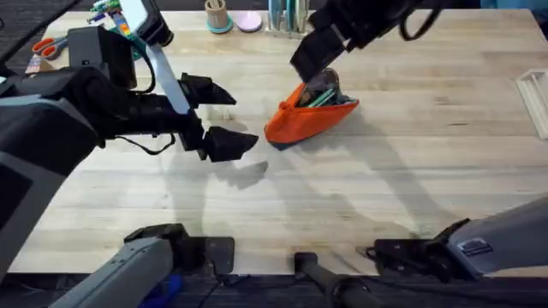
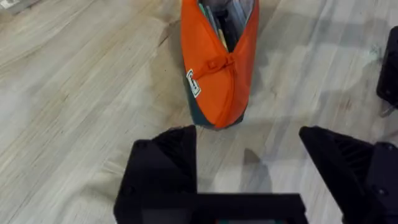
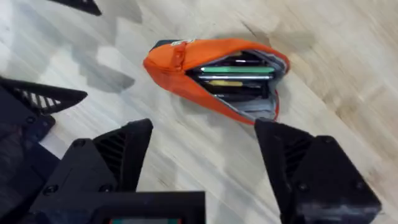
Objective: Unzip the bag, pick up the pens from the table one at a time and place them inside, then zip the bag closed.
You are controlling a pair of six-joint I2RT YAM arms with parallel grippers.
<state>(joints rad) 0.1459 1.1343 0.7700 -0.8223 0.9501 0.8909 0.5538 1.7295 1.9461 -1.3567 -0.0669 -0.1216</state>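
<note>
A: Where does the bag sit on the tabletop [image 1: 411,171]?

B: The orange bag [image 1: 300,120] lies near centre, toward twelve o'clock, unzipped, pens [image 3: 236,70] inside.

A: And the end effectors?

B: The left end effector [image 1: 221,117] hovers at the bag's nine o'clock, spread wide, holding nothing. The right end effector [image 3: 205,155] hangs above the bag, likewise wide and empty.

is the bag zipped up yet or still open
Still open. The bag gapes along its top, with a green pen and other contents visible inside; the zipper pull sits near one end.
</note>
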